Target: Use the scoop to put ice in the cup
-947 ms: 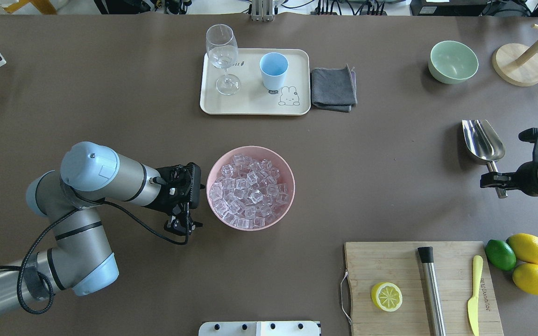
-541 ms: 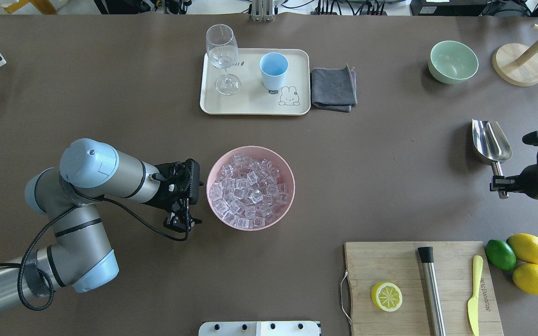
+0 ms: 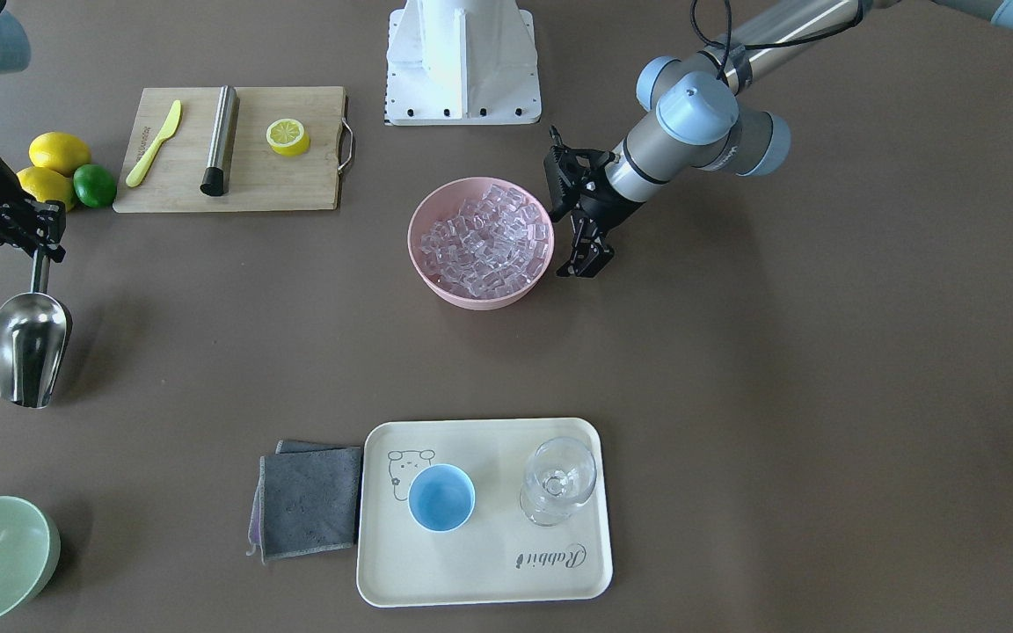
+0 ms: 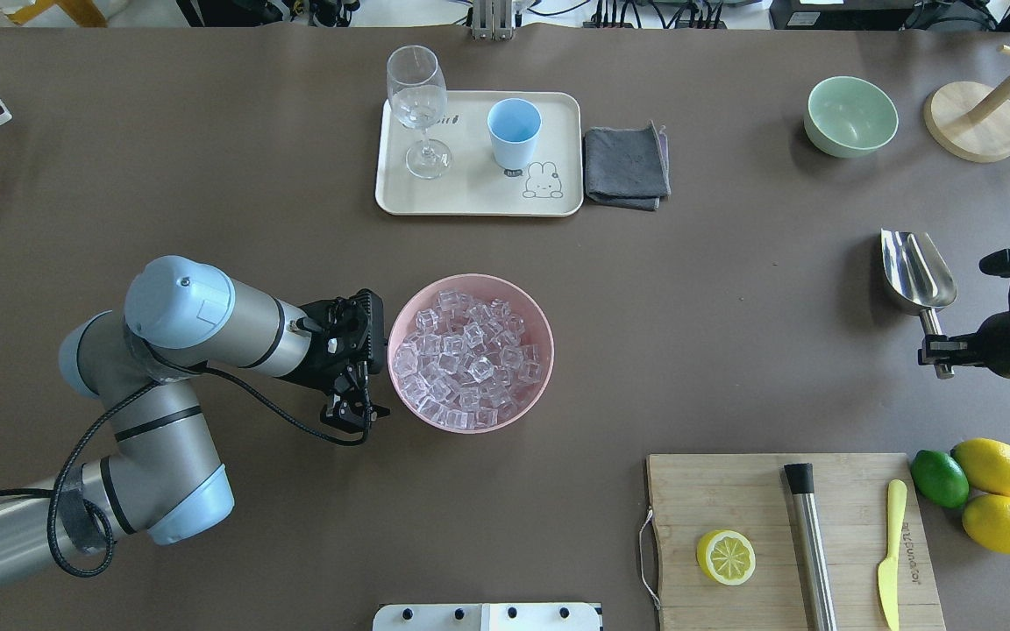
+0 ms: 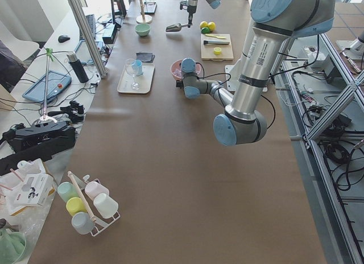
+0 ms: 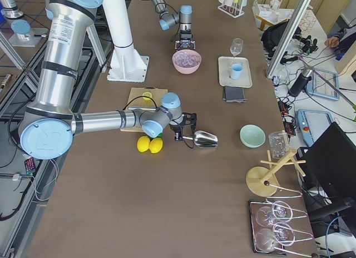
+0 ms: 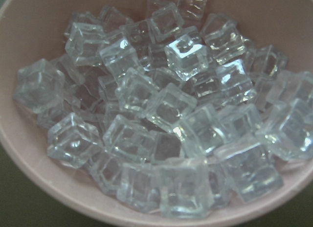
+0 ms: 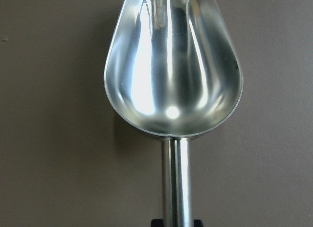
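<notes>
**So: scoop gripped by the handle, ice heaped in the pink bowl**

My right gripper point(image 4: 939, 350) is clamped on the scoop point(image 4: 917, 272), jaws closed on the straight round handle near its end. The trough points away from me, toward the far side of the table. From the wrist camera the scoop is shiny steel with a deep rounded trough, wide at the handle and narrower at the mouth. Inside it I see only bright glints. In the front view its shadow falls on the table just beside it.

The ice point(image 4: 468, 359) is a heap of small clear cubes, glassy with whitish highlights, filling the pink bowl point(image 4: 400, 311) at mid-table. My left gripper point(image 4: 352, 412) hangs just beside the bowl's rim on my left side, jaws wide open with nothing between them. I can't tell if it touches the bowl.

The cup point(image 4: 512, 131) is light blue, plain rim, no handle, standing upright on the cream tray point(image 4: 562, 109) at the far side. It stands next to a stemmed glass point(image 4: 418, 105) and well apart from the scoop.
</notes>
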